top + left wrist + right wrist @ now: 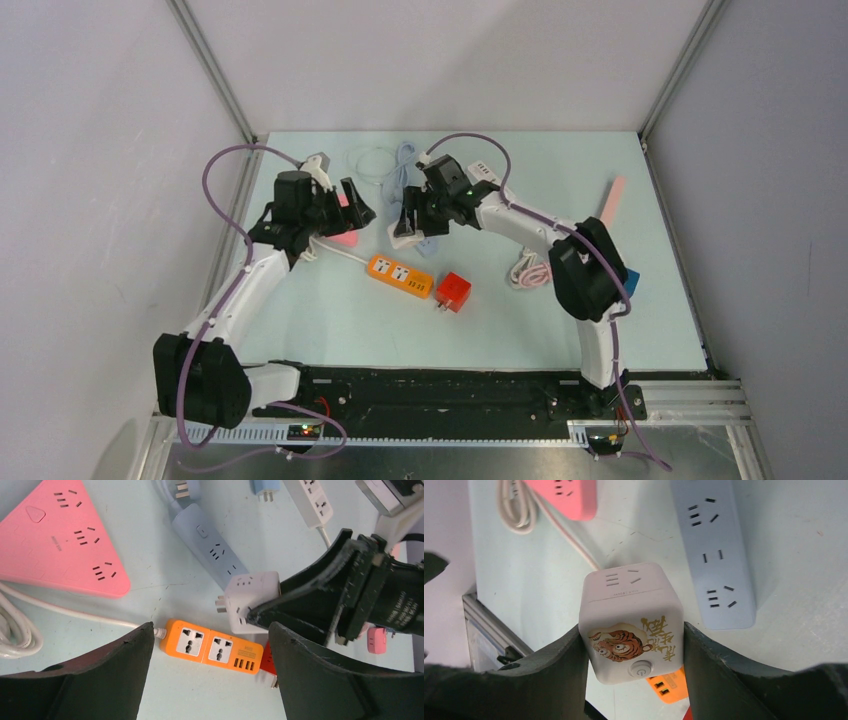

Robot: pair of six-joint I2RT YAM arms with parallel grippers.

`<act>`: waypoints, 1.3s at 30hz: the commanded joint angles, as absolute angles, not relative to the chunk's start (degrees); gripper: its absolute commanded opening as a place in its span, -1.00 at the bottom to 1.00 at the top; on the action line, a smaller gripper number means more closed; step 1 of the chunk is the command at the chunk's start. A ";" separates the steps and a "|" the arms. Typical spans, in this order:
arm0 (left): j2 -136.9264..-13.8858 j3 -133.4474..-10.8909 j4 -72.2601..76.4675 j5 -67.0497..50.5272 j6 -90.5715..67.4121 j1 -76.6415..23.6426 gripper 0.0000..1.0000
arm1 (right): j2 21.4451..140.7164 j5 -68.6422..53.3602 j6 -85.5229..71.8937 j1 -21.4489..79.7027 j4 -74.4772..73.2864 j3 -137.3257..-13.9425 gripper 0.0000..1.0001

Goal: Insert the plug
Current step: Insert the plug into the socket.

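The plug is a white cube adapter (631,625) with a tiger print and a round button. My right gripper (633,629) is shut on its two sides and holds it off the table. Its metal prongs (220,605) stick out to the left in the left wrist view. Just in front of the cube (405,232) lies an orange power strip (400,275) with two sockets and USB ports, flat on the table. My left gripper (211,628) hangs open and empty above the orange strip (212,646), to the left of the right gripper (410,225).
A pink triangular strip (60,535) lies under the left gripper (355,210). A pale blue strip (212,550) and a white strip (315,500) lie behind. A red cube (453,292) sits at the orange strip's right end. Coiled cable (530,272) rests by the right arm.
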State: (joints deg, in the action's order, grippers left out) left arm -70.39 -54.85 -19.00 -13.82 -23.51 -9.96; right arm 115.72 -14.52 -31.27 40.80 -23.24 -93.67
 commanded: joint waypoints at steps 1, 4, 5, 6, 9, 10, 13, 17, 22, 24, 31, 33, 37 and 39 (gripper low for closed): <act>-70.31 -55.42 -19.05 -11.87 -24.41 -9.72 0.75 | 118.85 -11.22 -36.04 40.45 -26.60 -100.58 -1.00; -70.67 -55.24 -19.23 -11.37 -24.71 -9.67 0.75 | 120.42 -14.97 -40.49 39.22 -27.56 -100.40 -1.00; -70.84 -55.29 -19.24 -11.26 -24.84 -9.67 0.76 | 120.76 -15.31 -41.25 38.74 -27.62 -100.34 -1.00; -71.41 -55.38 -19.25 -11.34 -25.04 -9.67 0.76 | 120.89 -15.03 -42.15 38.62 -28.53 -100.67 -1.00; -72.68 -56.24 -19.18 -12.13 -25.66 -9.67 0.76 | 121.84 -12.59 -43.10 38.23 -33.44 -102.81 -1.00; -73.28 -56.42 -19.21 -12.30 -25.93 -9.67 0.76 | 122.05 -10.53 -43.80 38.19 -36.02 -104.06 -1.00; -73.94 -56.58 -19.18 -12.46 -26.11 -9.67 0.76 | 122.85 -6.39 -46.40 37.45 -43.05 -105.92 -1.00; -74.10 -56.01 -19.13 -12.52 -25.70 -9.67 0.76 | 122.27 1.30 -49.60 36.24 -48.03 -106.25 -1.00; -74.03 -54.92 -19.16 -12.51 -25.51 -9.67 0.76 | 123.44 7.79 -53.68 34.94 -54.59 -109.53 -1.00; -73.91 -54.59 -19.15 -12.32 -25.47 -9.68 0.76 | 124.90 10.53 -55.33 34.98 -58.69 -112.87 -1.00; -73.32 -53.82 -19.16 -12.07 -25.12 -9.67 0.76 | 127.61 12.11 -57.52 35.92 -66.90 -123.44 -1.00; -73.07 -53.54 -19.09 -12.00 -25.12 -9.67 0.76 | 126.84 13.10 -58.44 36.78 -66.64 -123.60 -1.00; -73.03 -53.46 -19.10 -11.58 -25.99 -9.67 0.77 | 127.00 13.61 -61.22 37.93 -66.41 -123.96 -1.00; -73.17 -53.26 -19.15 -10.90 -27.22 -9.68 0.76 | 127.55 14.67 -63.45 38.77 -67.28 -124.80 -1.00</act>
State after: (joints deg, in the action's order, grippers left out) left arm -74.37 -53.60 -20.29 -12.16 -25.58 -9.98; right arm 127.90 11.14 -58.28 37.04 -64.71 -121.30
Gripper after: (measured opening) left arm 0.881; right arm 0.632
